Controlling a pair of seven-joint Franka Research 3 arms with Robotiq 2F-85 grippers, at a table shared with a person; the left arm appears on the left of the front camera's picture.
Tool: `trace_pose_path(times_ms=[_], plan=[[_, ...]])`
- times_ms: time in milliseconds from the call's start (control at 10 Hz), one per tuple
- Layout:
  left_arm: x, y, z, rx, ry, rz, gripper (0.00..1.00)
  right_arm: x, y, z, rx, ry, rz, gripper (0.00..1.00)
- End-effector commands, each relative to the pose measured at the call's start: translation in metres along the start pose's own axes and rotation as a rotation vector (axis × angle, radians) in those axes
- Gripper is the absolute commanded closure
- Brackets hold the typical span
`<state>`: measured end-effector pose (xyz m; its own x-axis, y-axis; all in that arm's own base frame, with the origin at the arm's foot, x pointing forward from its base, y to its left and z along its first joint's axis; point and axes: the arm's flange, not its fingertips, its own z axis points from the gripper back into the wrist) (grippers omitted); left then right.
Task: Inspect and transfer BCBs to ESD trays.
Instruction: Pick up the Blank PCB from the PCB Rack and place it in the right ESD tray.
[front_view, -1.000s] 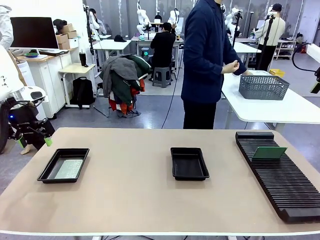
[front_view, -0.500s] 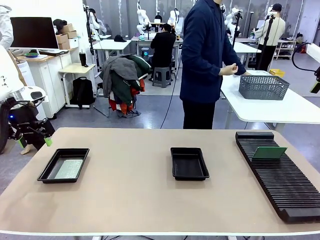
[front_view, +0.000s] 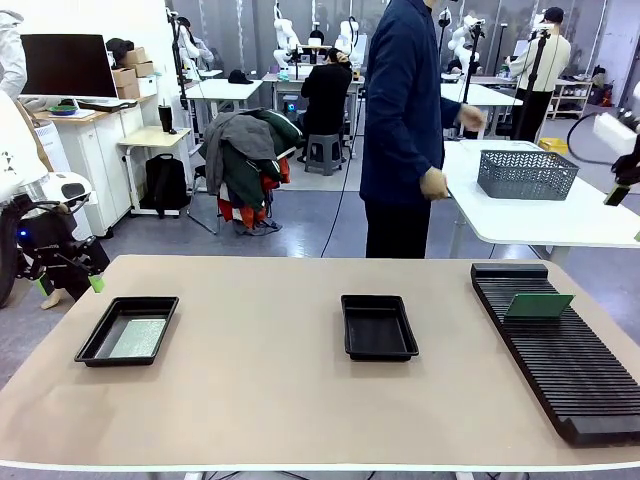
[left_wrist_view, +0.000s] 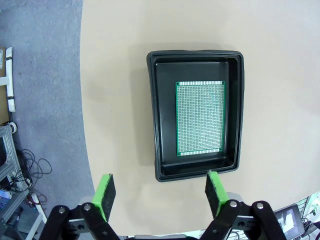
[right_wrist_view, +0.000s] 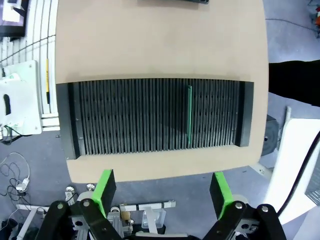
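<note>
Across the beige table (front_view: 260, 400) two shallow black plastic ESD trays are laid well apart. One flat green speckled BCB (left_wrist_view: 200, 118) is held in the left tray (left_wrist_view: 159, 115), while the middle tray (front_view: 379, 326) appears empty. A second green BCB (right_wrist_view: 189, 114) is stood on edge in a slot of the long black ribbed rack (right_wrist_view: 125, 117). The left end effector (left_wrist_view: 159, 187) is seen spread and empty near the table's edge beside the loaded tray. The right end effector (right_wrist_view: 162, 184) is likewise spread and empty, high over the rack. Trouble is judged likeliest at the pick: the thin board could be nipped off-centre, jammed between ribs, or dropped before a tray is reached.
</note>
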<state>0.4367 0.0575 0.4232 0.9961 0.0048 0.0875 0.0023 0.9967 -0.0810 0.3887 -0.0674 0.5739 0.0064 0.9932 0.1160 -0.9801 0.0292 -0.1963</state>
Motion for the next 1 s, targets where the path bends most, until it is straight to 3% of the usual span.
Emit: trace_pose_path(times_ms=[0, 300, 900], plan=[[0.0, 0.001, -0.001, -0.014, -0.001, -0.014, 0.04, -0.006, -0.006, -0.039, -0.008, -0.008, 0.041, 0.0], [0.0, 0.001, -0.001, -0.014, -0.001, -0.014, 0.04, -0.007, -0.016, -0.093, -0.005, 0.027, 0.041, 0.0], [0.0, 0.001, -0.001, -0.014, -0.001, -0.014, 0.04, -0.012, -0.05, -0.175, 0.023, 0.0, 0.065, 0.0]])
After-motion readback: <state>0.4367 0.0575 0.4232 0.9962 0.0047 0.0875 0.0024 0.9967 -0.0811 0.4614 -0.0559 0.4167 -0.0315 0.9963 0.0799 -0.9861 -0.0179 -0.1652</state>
